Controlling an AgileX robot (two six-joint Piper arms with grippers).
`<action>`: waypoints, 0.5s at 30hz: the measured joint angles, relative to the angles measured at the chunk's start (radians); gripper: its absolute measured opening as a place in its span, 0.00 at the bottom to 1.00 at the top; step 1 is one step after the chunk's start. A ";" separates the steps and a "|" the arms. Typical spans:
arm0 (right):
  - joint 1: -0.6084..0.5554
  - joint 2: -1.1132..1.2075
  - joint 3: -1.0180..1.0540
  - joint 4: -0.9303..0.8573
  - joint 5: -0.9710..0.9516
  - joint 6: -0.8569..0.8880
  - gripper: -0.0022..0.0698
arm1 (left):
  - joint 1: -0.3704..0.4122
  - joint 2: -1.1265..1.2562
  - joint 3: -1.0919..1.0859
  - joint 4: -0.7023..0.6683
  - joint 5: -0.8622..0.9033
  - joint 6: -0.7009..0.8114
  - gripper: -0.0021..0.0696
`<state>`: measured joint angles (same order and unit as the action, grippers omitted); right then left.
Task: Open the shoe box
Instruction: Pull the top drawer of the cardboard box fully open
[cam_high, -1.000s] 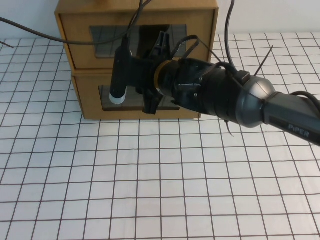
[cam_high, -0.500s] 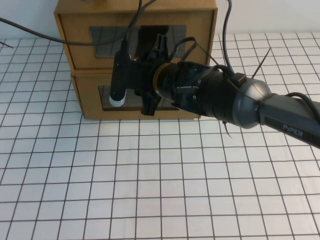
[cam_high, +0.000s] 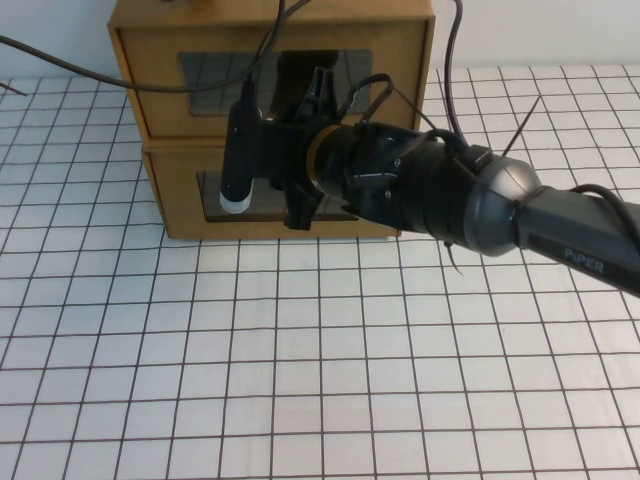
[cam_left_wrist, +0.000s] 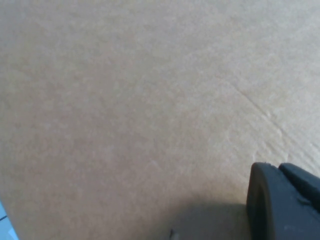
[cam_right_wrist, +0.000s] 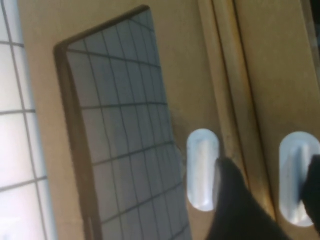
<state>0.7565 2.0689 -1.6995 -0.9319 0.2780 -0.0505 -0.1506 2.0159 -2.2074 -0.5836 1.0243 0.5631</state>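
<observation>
The left gripper (cam_left_wrist: 282, 202), absent from the high view, sits close against plain brown cardboard, probably steadying the shoe box. Whether it is open or closed we cannot tell. The shoe box (cam_high: 150, 60), two stacked drawer units with dark windows (cam_high: 205, 70), stands at the back of the gridded table (cam_high: 300, 350), left of centre, with its fronts facing the robot so the pulls can be reached. The right gripper (cam_high: 308, 150) hangs at its front, turned on edge, jaws spread wide and holding nothing. In its wrist view, one fingertip (cam_right_wrist: 232, 200) overlaps a pale oval pull (cam_right_wrist: 202, 165); a second pull (cam_right_wrist: 297, 170) lies beside the other. We judge it is lining up to hook a drawer.
</observation>
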 joint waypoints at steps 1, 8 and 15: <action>0.000 0.001 -0.006 -0.002 0.011 0.000 0.40 | 0.000 0.000 0.000 0.000 0.000 0.000 0.03; 0.004 0.018 -0.053 -0.013 0.071 0.002 0.34 | 0.000 0.000 0.000 0.000 0.001 0.000 0.03; 0.010 0.020 -0.060 -0.060 0.118 0.002 0.31 | 0.000 0.000 -0.002 0.000 0.009 0.000 0.03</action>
<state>0.7666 2.0894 -1.7595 -0.9919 0.3959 -0.0488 -0.1506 2.0159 -2.2095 -0.5836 1.0329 0.5631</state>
